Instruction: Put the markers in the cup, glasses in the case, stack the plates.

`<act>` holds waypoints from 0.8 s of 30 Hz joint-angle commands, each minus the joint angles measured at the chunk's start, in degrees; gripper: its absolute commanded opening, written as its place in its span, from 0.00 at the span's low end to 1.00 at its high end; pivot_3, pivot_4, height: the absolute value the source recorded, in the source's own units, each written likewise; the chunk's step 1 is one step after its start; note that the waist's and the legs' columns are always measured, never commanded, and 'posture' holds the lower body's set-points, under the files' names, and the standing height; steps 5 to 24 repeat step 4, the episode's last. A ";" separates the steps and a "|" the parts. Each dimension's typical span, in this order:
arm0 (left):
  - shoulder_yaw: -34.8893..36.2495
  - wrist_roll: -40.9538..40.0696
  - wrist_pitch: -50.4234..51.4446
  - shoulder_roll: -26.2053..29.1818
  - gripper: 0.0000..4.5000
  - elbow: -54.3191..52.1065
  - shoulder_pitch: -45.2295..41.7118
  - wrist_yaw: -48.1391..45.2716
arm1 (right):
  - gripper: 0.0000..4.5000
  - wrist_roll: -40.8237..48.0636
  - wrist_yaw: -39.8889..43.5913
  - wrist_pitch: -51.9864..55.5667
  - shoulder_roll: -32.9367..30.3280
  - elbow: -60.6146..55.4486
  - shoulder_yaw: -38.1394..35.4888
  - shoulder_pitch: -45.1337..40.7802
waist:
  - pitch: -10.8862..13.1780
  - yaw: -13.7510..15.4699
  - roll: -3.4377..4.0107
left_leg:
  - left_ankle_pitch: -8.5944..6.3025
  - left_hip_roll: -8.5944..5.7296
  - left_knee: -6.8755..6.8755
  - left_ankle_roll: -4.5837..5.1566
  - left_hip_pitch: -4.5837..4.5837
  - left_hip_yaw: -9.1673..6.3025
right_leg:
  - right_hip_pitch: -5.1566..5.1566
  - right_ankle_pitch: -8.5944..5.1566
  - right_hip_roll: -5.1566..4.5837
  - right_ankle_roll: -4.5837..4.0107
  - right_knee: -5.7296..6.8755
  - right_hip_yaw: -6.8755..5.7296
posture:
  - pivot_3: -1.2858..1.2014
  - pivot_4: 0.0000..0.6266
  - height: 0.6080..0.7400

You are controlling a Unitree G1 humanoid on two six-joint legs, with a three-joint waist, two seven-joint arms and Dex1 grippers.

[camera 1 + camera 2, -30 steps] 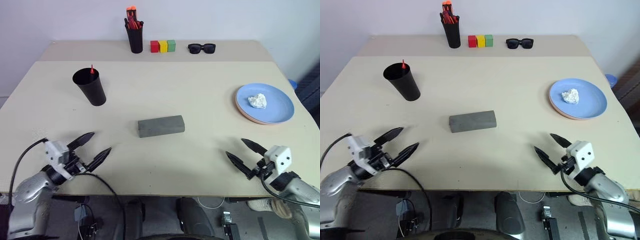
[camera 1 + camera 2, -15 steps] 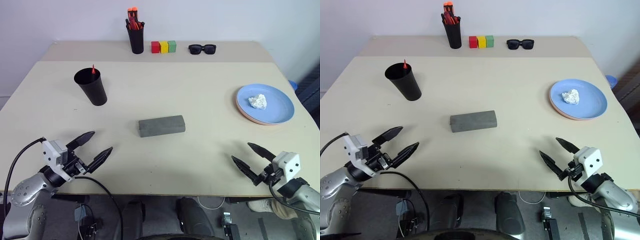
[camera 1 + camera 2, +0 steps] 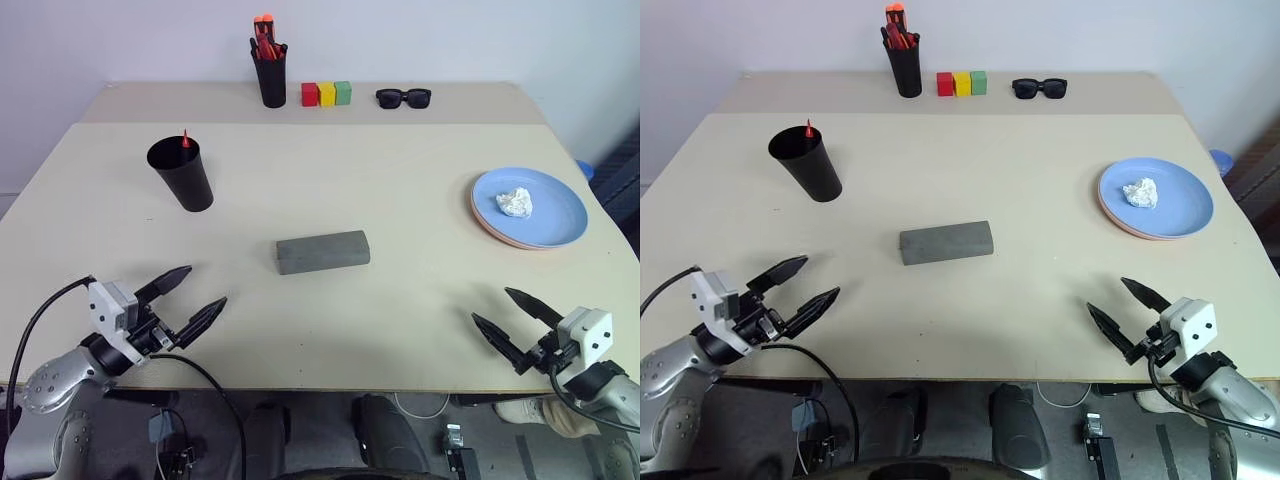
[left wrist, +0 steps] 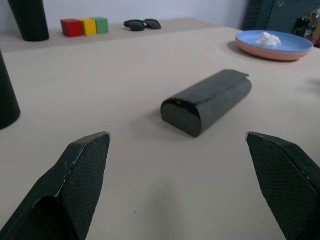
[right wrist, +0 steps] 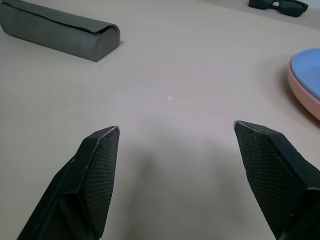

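The black cup [image 3: 182, 175] stands at the left of the table, and the red tip of a marker [image 3: 185, 138] pokes above its rim. The grey case [image 3: 322, 251] lies shut in the middle. At the right, the light blue plate [image 3: 555, 215] rests on the pink plate [image 3: 490, 232]. The glasses are at the back. My left gripper [image 3: 205, 286] hovers open at the front left edge, pointing toward the case. My right gripper [image 3: 491, 305] is open at the front right edge, with nothing between its fingers.
A white crumpled lump [image 3: 515, 202] lies on the blue plate. Along the back stand a pen holder with orange-red pens [image 3: 271, 75], a row of red, yellow and green blocks [image 3: 327, 94] and black sunglasses [image 3: 403, 97].
My right gripper has drawn back a little toward the front right edge of the table, still open. The left gripper has stayed where it was.
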 commanded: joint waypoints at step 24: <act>2.17 -0.04 -2.28 0.61 1.00 0.44 2.60 -1.81 | 0.83 0.60 -0.48 -1.40 1.00 -0.67 -0.14 -0.42 | 0.00 0.03 0.00 | 0.00 0.00 0.01 0.00 0.00 0.00 | 0.00 -0.01 -0.01 -0.01 0.00 0.00 | 0.52 0.24 1.00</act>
